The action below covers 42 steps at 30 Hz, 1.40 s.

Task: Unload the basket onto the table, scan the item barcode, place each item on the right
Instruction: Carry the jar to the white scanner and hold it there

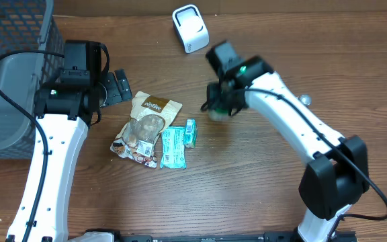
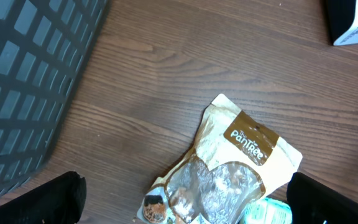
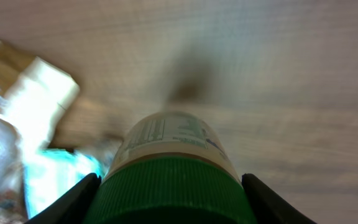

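Beside the snack pouch, the right gripper clamps a green-capped bottle. Fingers of the left gripper stand wide apart.

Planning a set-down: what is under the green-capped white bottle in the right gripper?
Beneath the green-capped white bottle: only bare wooden table and a shadow; the teal packets lie aside. The bottle's base is hidden.

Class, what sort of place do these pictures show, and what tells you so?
Likely a mock shop checkout on a wooden table: a white scanner, a snack pouch, a mesh basket alongside.
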Tool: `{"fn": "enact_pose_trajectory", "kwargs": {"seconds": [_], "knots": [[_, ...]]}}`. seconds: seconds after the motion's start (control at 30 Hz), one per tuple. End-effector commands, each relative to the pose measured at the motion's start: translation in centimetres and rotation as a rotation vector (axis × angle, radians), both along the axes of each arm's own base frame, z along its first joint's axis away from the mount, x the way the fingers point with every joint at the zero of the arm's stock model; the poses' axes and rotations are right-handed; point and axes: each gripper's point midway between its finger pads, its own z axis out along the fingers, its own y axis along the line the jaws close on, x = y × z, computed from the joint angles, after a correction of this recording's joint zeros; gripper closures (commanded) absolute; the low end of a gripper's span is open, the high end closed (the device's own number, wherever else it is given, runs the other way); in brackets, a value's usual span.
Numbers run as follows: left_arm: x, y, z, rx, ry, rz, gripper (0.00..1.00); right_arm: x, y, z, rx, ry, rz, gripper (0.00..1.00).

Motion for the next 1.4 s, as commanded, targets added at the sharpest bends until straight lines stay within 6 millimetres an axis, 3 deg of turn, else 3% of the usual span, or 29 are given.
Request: {"fn": "enact_pose_trajectory", "kwargs": {"seconds": [0.0,0.13,0.23,0.43,0.7,0.93,1.13,1.37], "knots": [[0.2,-0.1,0.6,-0.002,-0.018,-0.002,0.00,2.9,0.9,8.4,0.050,-0.223,0.035,0.87],[0.2,-0.1,0.6,-0.002,-0.018,-0.002,0.00,4.1,2.0,12.1,0.088,-0.333,0.076,0.87],[0.2,-0.1,0.6,-0.002,-0.018,-0.002,0.00,5.4,2.5,12.5,0.094,-0.389,0.090,0.87],[0.2,-0.1,0.6,-0.002,-0.018,-0.002,0.00,10.7,3.5,12.8,0.112,-0.567,0.030,0.96],[0.2,-0.1,0.6,-0.002,-0.018,-0.002,0.00,17.2,5.9,9.8,0.165,-0.710,-0.010,0.96],[0.2,0.0,0.6,-0.002,-0.018,-0.001,0.00,22.1,4.7,6.4,0.190,-0.792,-0.071,0.96],[0.2,-0.1,0.6,-0.002,-0.018,-0.002,0.00,24.4,4.6,4.2,0.226,-0.831,-0.078,0.96],[0.2,-0.1,0.6,-0.002,-0.018,-0.002,0.00,25.9,5.3,4.4,0.273,-0.929,-0.085,0.96]]}}
